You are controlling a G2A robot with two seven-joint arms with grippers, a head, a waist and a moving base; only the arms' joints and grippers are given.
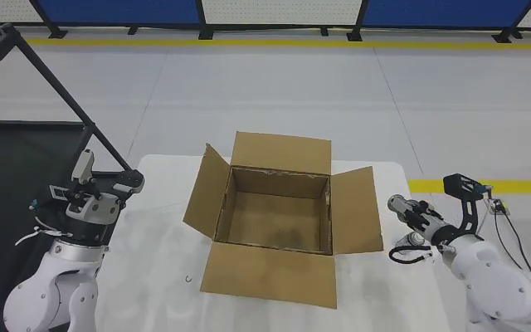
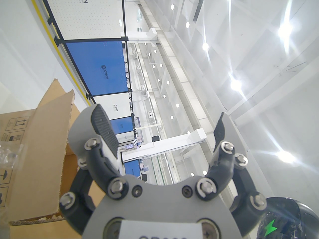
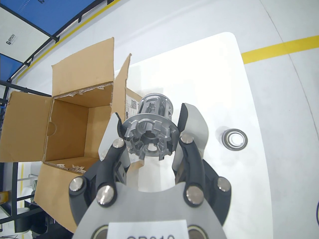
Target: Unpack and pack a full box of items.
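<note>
An open cardboard box [image 1: 274, 220] stands mid-table with all its flaps folded out; its brown floor shows inside. The same box [image 3: 72, 125] lies beyond my right gripper [image 3: 150, 115], which is shut on a grey metal slotted cylinder part [image 3: 149, 130] held above the table just right of the box. In the top view the right gripper [image 1: 415, 217] holds that part [image 1: 399, 203] beside the right flap. My left gripper [image 1: 106, 174] is at the table's left edge, tilted upward; its own view shows the left gripper [image 2: 159, 115] open with nothing in it, next to a box flap [image 2: 37, 150].
A metal bearing ring [image 3: 234, 139] lies on the white table [image 3: 224, 75] near the right gripper. A tiny clip-like item [image 1: 189, 278] sits left of the front flap. Clear plastic [image 2: 7, 152] shows against the box side. A black stand [image 1: 58, 91] rises at the left.
</note>
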